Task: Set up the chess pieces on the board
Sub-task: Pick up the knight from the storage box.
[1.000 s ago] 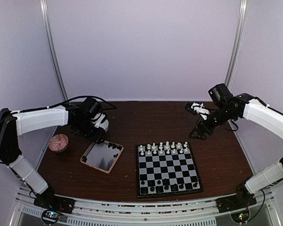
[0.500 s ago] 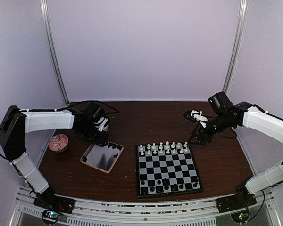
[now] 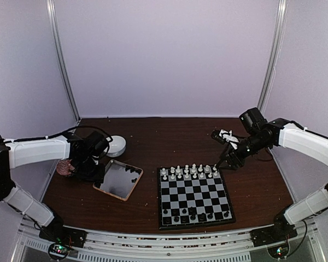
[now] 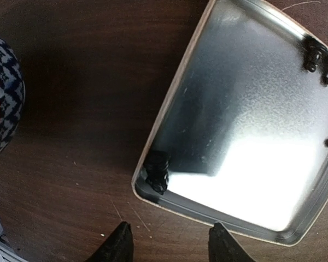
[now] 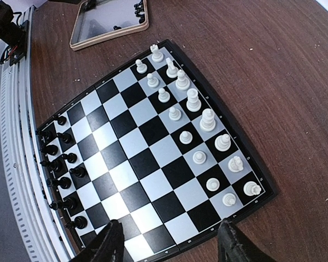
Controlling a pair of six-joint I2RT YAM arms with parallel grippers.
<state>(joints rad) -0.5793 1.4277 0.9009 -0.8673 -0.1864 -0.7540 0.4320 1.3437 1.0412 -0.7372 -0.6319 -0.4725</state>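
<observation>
Item, nearest the arm bases: board (image 3: 194, 194), flat on the dark table (image 3: 169, 136), right of centre. Black pieces (image 3: 184, 218) stand in its near two rows, with gaps. White pieces (image 3: 189, 172) fill its far two rows. Left of the board, apart from it: tray (image 3: 119, 183), wood-rimmed with a shiny floor, holding spare black pieces (image 3: 135, 172) along its far right side and one lying black piece (image 4: 157, 170) in its near left corner. Left gripper (image 4: 169, 246): above that corner, fingers parted about halfway, nothing between them. Right gripper (image 5: 169, 243): above the board's far right corner, fingers likewise parted and empty. Left of the tray: patterned round object (image 4: 3, 109). Beyond the tray: white domed object (image 3: 117, 145).
</observation>
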